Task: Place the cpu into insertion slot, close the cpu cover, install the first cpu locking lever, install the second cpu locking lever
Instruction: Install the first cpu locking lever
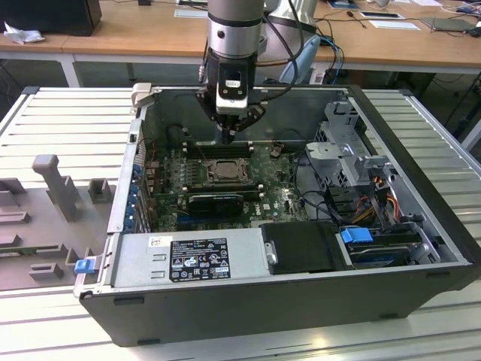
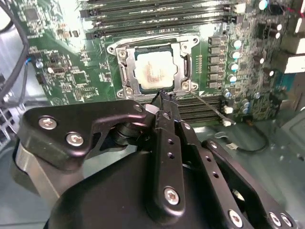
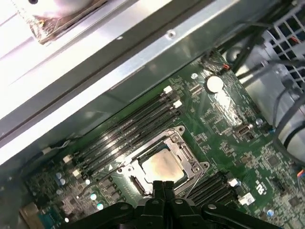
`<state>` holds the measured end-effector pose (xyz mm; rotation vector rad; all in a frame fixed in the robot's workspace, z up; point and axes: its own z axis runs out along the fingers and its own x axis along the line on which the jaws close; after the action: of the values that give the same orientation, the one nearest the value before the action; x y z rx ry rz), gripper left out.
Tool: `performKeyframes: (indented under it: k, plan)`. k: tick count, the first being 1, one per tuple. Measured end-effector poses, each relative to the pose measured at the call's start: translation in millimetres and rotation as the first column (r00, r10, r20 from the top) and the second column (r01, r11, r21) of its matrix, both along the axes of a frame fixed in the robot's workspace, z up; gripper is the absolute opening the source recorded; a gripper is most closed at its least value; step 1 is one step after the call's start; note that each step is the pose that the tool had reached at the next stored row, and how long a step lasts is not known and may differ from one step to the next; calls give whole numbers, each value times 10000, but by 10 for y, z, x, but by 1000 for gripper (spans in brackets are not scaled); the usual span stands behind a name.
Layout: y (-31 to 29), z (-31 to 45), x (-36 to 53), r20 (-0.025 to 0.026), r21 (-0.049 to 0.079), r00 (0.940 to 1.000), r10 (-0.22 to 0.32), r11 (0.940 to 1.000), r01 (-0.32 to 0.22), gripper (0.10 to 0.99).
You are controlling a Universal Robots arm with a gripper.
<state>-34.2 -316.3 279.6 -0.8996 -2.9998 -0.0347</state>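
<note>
The claw [image 2: 163, 95] is narrow, its fingers [image 2: 167, 125] pressed together with nothing between them, and it points down into the open case [image 1: 421, 150]. Its tip hangs at the near edge of the slot [image 2: 113, 49], close above the board; whether it touches metal I cannot tell.

Just beyond the tip the cpu [image 2: 153, 71] lies flat in the slot, its pale top showing through the window of the cover [image 2: 184, 64], which lies down around it. From the slot corner beside the tip a thin lever [image 2: 209, 107] runs off at a slant over the black memory slots on the near side [image 2: 209, 114], and looks unlatched. More memory slots [image 2: 157, 21] lie past the far side of the slot. In the exterior view the claw [image 1: 228, 135] stands upright over the cpu [image 1: 224, 171], and the case rests on a ribbed bench [image 1: 45, 120].

The step in hand seems to be the first lever. Done well, I judge, the narrow tip bears on the rod alone, away from the cpu's top and the board's small parts, pushing steadily along the lever's own swing so it slips under its catch rather than off it.
</note>
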Motion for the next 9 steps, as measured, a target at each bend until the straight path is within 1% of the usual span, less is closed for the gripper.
performKeyframes:
  k: [2,3,6,7,8,9]
  plan:
    - [0,0,0,0,-1,9978,662,9978,-662,106]
    - [0,0,0,0,0,9962,869,9962,-869,106]
    - [0,0,0,0,0,9882,1534,9882,-1534,106]
    - [0,0,0,0,0,9837,1797,9837,-1797,106]
    - [0,0,0,0,0,9775,2107,9775,-2107,106]
    - [0,-1,0,0,0,9735,2288,9735,-2288,106]
